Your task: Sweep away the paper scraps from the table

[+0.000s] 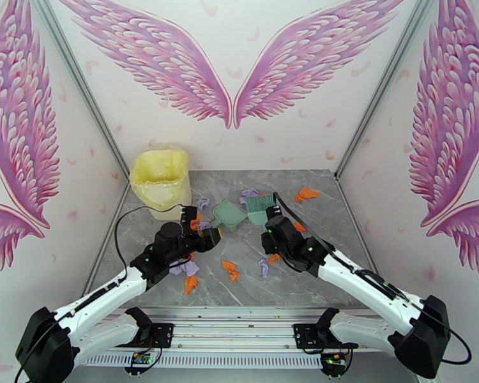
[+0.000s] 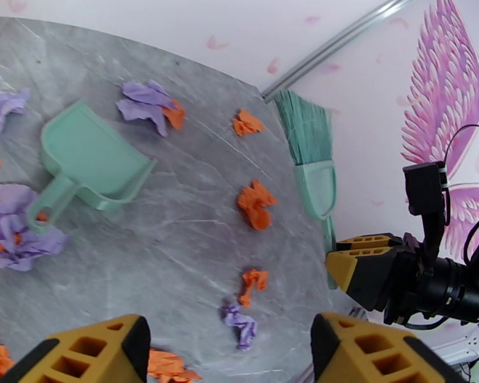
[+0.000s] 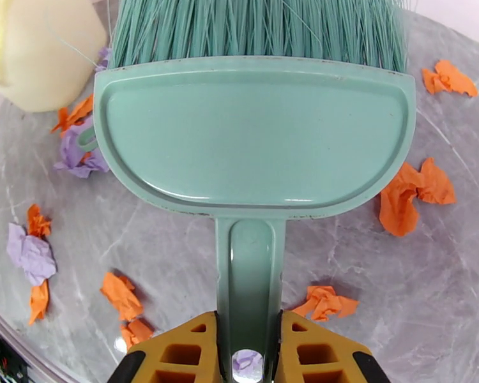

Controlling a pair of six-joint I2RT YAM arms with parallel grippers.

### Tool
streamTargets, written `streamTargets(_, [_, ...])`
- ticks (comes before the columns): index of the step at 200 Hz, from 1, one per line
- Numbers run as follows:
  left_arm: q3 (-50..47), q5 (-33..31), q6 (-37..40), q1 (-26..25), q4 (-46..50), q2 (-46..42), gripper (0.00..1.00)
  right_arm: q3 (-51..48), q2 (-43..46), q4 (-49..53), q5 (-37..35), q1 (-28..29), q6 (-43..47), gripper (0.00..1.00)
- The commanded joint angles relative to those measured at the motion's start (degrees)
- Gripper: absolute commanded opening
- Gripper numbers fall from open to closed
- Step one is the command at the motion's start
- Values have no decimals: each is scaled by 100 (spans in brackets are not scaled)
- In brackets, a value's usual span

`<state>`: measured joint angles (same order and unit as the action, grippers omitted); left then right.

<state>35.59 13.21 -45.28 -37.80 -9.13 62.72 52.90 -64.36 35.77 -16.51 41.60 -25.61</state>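
Orange and lavender paper scraps lie scattered over the grey marble table point(image 1: 316, 276): an orange scrap point(image 1: 306, 194) at the back right, another orange scrap point(image 1: 230, 269) and a purple scrap point(image 1: 263, 268) in the middle front, and a purple scrap point(image 1: 187, 268) under the left arm. My right gripper point(image 3: 249, 359) is shut on the handle of a mint-green brush point(image 3: 252, 129), whose bristles point toward the back. My left gripper point(image 2: 230, 343) is open and empty, just left of a mint-green dustpan point(image 1: 228, 214) that lies flat on the table.
A cream bin point(image 1: 159, 180) lined with a yellow bag stands at the table's back left corner. White walls with pink wings close in the sides and back. A metal rail point(image 1: 239, 327) runs along the near edge by the arm bases.
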Motion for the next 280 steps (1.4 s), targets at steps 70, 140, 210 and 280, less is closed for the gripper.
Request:
streamTargets(70, [1327, 81, -767, -939, -1315, 1819, 70, -219, 499, -206, 56, 404, 37, 23])
streamTargets(140, [1696, 190, -880, -975, -1523, 2359, 61, -217, 679, -333, 244, 603, -95, 23])
streamTargets(210, [1677, 211, -738, -966, -1417, 2215, 25, -236, 575, -450, 325, 656, -119, 22])
streamTargets(280, [1497, 231, -700, -948, -1461, 2103, 5, -406, 623, -680, 542, 656, -246, 24])
